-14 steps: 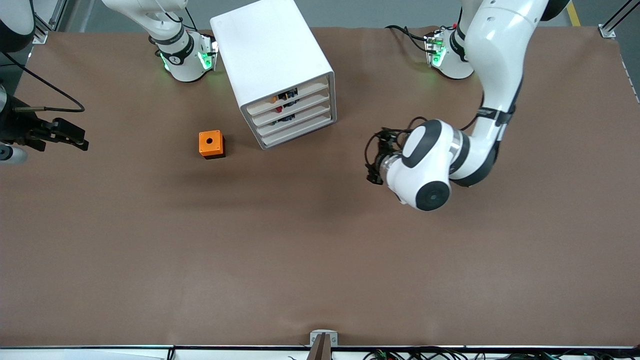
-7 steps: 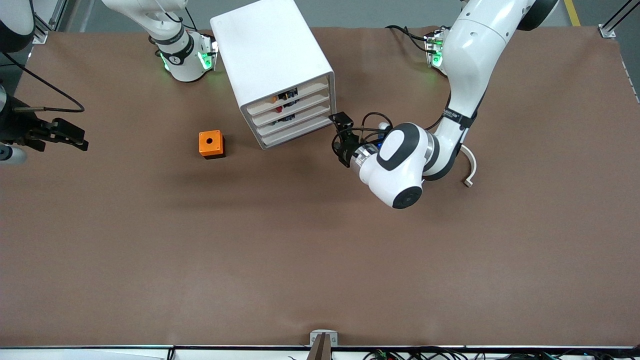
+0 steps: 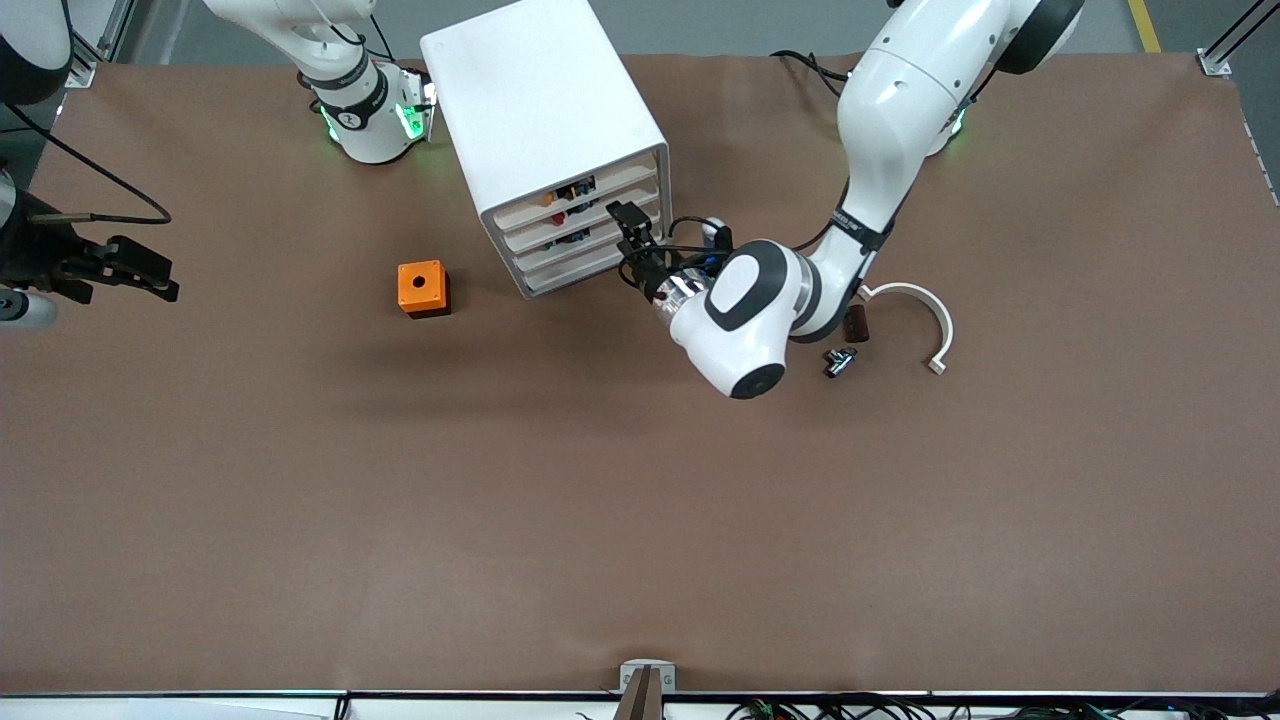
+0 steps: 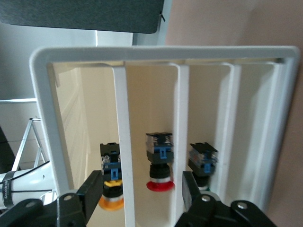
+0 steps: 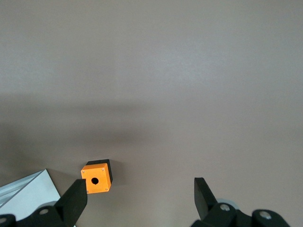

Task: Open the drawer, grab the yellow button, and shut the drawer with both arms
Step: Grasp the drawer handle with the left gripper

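Note:
The white cabinet (image 3: 545,120) stands between the arms' bases, its four drawers shut. The drawer (image 3: 600,188) is the uppermost one. In the left wrist view its front strip (image 4: 121,142) shows with the button (image 4: 111,201), orange-capped, inside just past it. The button also shows as an orange speck in the front view (image 3: 548,198). My left gripper (image 3: 631,235) is open and empty right at the drawer fronts; in its wrist view (image 4: 142,189) the fingers straddle the two upper drawer strips without touching. My right gripper (image 3: 140,272) waits open in the air at the right arm's end, also seen in its own wrist view (image 5: 139,198).
An orange cube box (image 3: 423,288) with a round hole sits beside the cabinet, also in the right wrist view (image 5: 97,178). Red-capped (image 4: 158,182) and other buttons lie in lower drawers. A white curved part (image 3: 925,310), a dark block (image 3: 855,325) and a small switch part (image 3: 838,360) lie under the left arm.
My left arm has swung from the left arm's end of the table to the cabinet's drawer fronts, uncovering the curved part and small parts. The right arm has not moved.

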### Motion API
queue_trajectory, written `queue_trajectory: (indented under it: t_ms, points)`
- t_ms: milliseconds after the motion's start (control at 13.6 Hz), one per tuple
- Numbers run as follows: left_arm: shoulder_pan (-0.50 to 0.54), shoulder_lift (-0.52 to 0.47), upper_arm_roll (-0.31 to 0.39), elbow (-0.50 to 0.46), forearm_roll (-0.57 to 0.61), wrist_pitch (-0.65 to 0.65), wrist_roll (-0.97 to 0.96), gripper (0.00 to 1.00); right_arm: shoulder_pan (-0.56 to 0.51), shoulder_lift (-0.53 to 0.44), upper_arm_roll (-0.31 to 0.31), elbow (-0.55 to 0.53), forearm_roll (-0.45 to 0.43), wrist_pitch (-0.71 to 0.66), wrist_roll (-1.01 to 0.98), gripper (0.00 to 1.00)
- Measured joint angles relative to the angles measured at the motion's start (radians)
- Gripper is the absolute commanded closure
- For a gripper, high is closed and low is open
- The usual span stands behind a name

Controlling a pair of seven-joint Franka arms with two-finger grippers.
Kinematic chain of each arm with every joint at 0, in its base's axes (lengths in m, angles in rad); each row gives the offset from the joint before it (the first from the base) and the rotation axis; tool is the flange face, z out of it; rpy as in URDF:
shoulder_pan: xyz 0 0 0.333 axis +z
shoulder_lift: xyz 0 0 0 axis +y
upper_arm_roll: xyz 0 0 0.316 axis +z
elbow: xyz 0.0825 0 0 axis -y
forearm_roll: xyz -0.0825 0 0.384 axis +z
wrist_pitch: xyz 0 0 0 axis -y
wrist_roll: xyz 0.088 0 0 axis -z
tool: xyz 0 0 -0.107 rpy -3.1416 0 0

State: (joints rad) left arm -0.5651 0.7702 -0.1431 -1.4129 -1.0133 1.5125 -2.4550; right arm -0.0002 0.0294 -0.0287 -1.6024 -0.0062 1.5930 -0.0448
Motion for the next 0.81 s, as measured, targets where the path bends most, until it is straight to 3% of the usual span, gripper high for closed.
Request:
queue_trajectory:
  t_ms: [221, 590, 737, 811]
  points:
    - [-0.035, 0.005, 0.0, 0.0, -0.004, 0.0, -0.002, 0.41, 0.0, 0.0, 0.001, 0.0, 0.0, -0.002, 0.0, 0.0]
    - [-0.051, 0.009, 0.0, 0.0, -0.027, -0.01, -0.015, 0.72, 0.0, 0.005, 0.001, -0.005, 0.0, -0.006, 0.0, 0.0]
    - [-0.057, 0.011, -0.001, 0.0, -0.027, -0.016, -0.017, 0.77, 0.0, 0.005, 0.001, -0.005, 0.0, -0.006, 0.0, 0.0]
    - [-0.057, 0.012, 0.0, 0.0, -0.027, -0.022, -0.017, 0.86, 0.0, 0.005, 0.001, -0.005, 0.0, -0.007, 0.0, 0.0]
